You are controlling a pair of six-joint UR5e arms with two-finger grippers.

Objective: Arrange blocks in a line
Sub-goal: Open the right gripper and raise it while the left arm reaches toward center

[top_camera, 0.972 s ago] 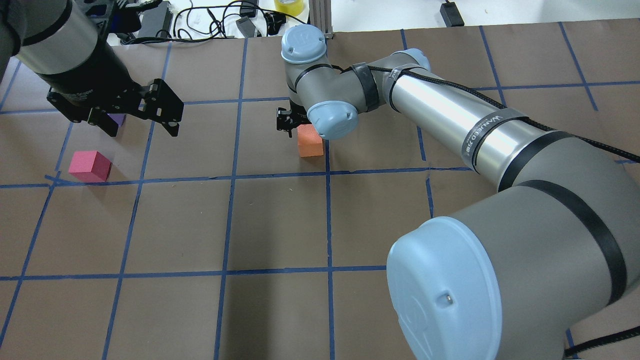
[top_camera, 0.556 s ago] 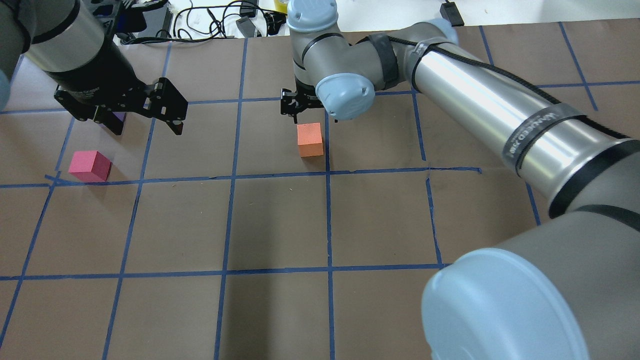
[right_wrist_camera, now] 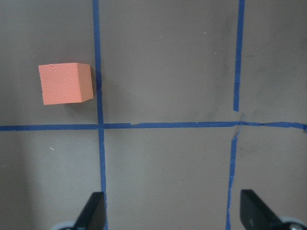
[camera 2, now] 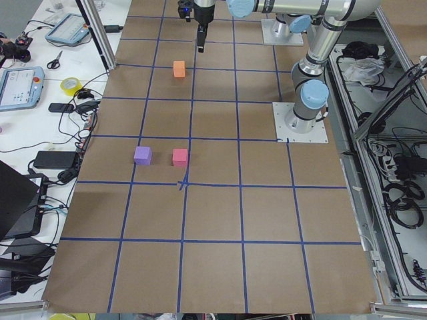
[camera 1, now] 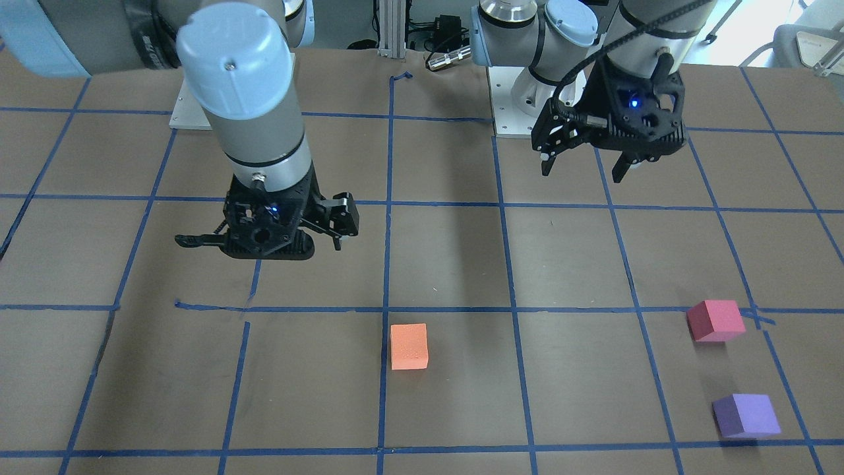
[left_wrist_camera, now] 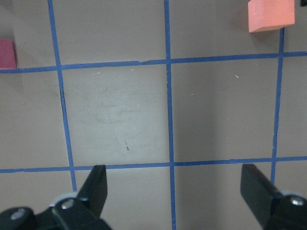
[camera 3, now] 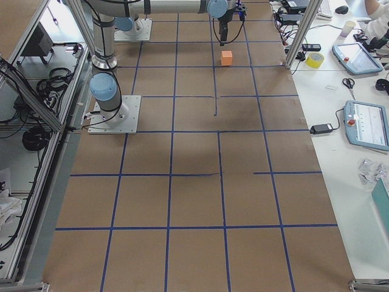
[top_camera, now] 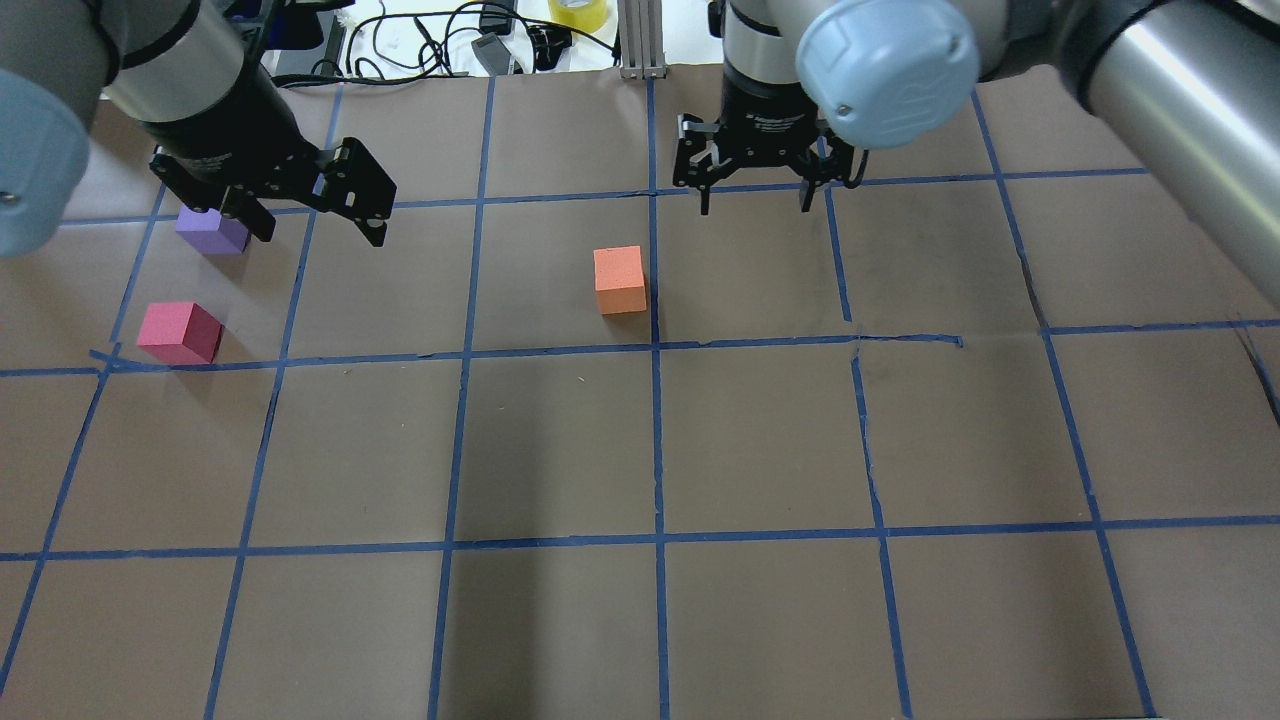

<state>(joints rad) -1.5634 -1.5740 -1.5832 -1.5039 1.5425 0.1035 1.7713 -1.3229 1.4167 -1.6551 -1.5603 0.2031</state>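
Observation:
The orange block (top_camera: 619, 280) sits alone near mid-table, beside a blue tape line; it also shows in the front view (camera 1: 409, 346) and the right wrist view (right_wrist_camera: 66, 83). The pinkish-red block (top_camera: 180, 332) and the purple block (top_camera: 212, 230) sit close together at the far left, as the front view shows for the pinkish-red (camera 1: 714, 320) and the purple (camera 1: 745, 415). My left gripper (top_camera: 318, 230) is open and empty, raised just right of the purple block. My right gripper (top_camera: 754, 205) is open and empty, raised beyond and to the right of the orange block.
Brown paper with a blue tape grid covers the table (top_camera: 560, 450). Cables, a yellow tape roll (top_camera: 578, 10) and an aluminium post (top_camera: 635, 40) lie along the far edge. The arm base plates (camera 1: 514, 112) stand on the robot's side.
My right gripper has lifted off the orange block and moved away to the right; the block stays put. My left gripper has shifted slightly, uncovering the purple block.

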